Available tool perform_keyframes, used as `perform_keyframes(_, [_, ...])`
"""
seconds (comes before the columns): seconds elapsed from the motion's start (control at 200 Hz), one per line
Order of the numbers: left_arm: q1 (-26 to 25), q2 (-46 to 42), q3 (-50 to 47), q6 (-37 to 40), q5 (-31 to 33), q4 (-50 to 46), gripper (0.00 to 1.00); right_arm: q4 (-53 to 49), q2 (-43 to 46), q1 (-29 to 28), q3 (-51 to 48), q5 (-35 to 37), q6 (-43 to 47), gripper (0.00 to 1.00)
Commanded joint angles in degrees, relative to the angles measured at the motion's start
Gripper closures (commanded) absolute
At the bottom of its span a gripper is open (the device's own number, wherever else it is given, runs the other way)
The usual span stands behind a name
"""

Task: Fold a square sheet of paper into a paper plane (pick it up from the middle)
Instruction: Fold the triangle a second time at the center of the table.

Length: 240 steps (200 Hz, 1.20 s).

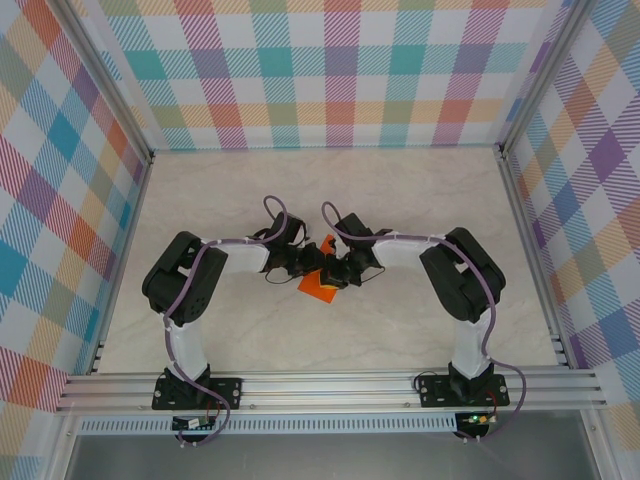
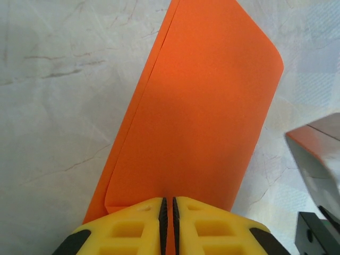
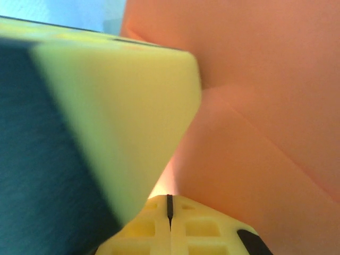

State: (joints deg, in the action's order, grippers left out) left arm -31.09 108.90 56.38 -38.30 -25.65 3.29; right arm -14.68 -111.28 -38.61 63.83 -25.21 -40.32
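On table (image 1: 200, 200): one orange sheet (image 2: 202, 106), left gripper (image 2: 168, 204) pinching, right gripper (image 3: 170, 202) closed

pale marbled tabletop (image 1: 250, 190); plaid walls (image 1: 330, 70) (pastel checks) around; aluminium rail (image 1: 330, 385) at near edge.

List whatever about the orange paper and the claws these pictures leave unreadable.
1. Top external: the orange paper is too small to read its folds.
2. Left wrist: the paper's near end is hidden inside the left claw, and its far end is cut off by the top edge.
3. Right wrist: a blurred yellow block hides the left side. Whether the right claw pinches paper cannot be told.
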Motion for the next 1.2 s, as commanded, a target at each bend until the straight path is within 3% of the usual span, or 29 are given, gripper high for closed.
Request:
perform_keyframes(0.0, [-0.64, 2.90, -2.11, 0.75, 3.65, -2.50, 0.85, 0.00, -2.99, 0.29, 0.38, 1.08, -1.03, 1.00])
perform_keyframes(0.445, [-0.64, 2.43, -1.98, 0.50, 4.71, -2.89, 0.86, 1.27, 3.40, 0.29, -7.41, -1.79, -0.58, 1.00])
perform_keyframes(0.785, [-0.64, 2.97, -1.50, -0.01, 4.71, -2.84, 0.86, 1.88, 3.05, 0.07, -11.73, -5.09, 2.38, 0.98])
perform_keyframes(1.195, [-0.62, 2.71, -1.61, 0.00, 4.51, -2.90, 0.86, 0.78, 8.58, 0.03, -10.23, -4.32, 2.71, 0.96])
